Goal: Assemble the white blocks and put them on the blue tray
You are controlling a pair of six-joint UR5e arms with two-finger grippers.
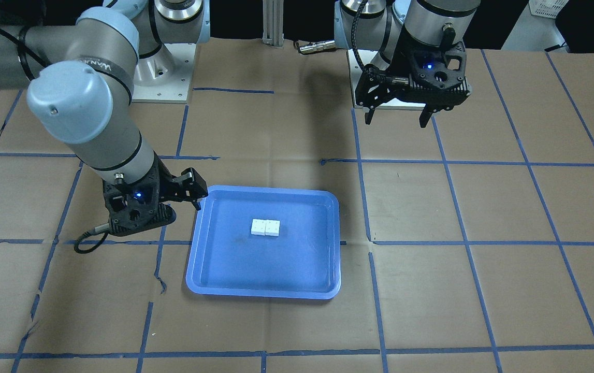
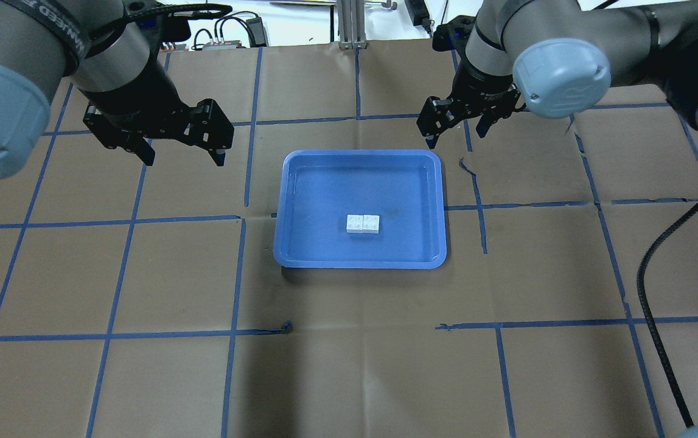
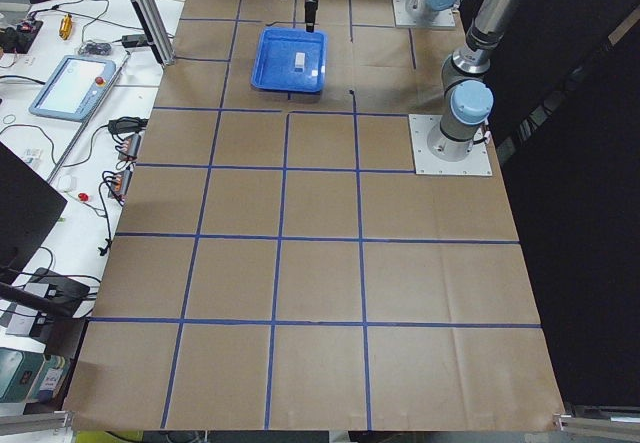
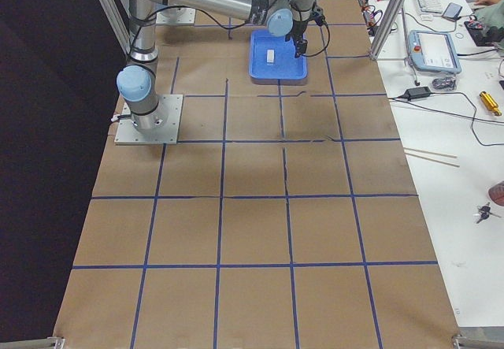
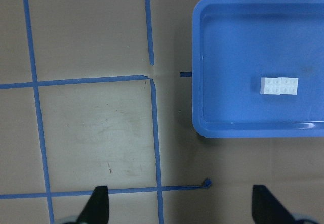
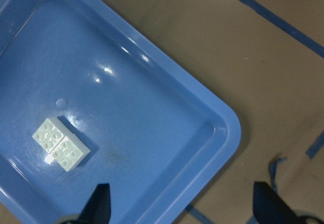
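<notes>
The two white blocks (image 2: 363,224) lie joined side by side, studs up, near the middle of the blue tray (image 2: 403,182). They also show in the front view (image 1: 265,227), the left wrist view (image 5: 279,85) and the right wrist view (image 6: 61,144). My left gripper (image 2: 184,159) is open and empty, hovering above the table off the tray's near left corner. My right gripper (image 2: 457,137) is open and empty, hovering by the tray's right side. Neither gripper touches the blocks or the tray (image 1: 234,259).
The table is covered in brown paper with a blue tape grid. A black cable (image 2: 647,274) runs along the right side. The arms' base plates (image 1: 164,77) stand at the robot's edge. A teach pendant (image 4: 437,50) and tools lie on side benches.
</notes>
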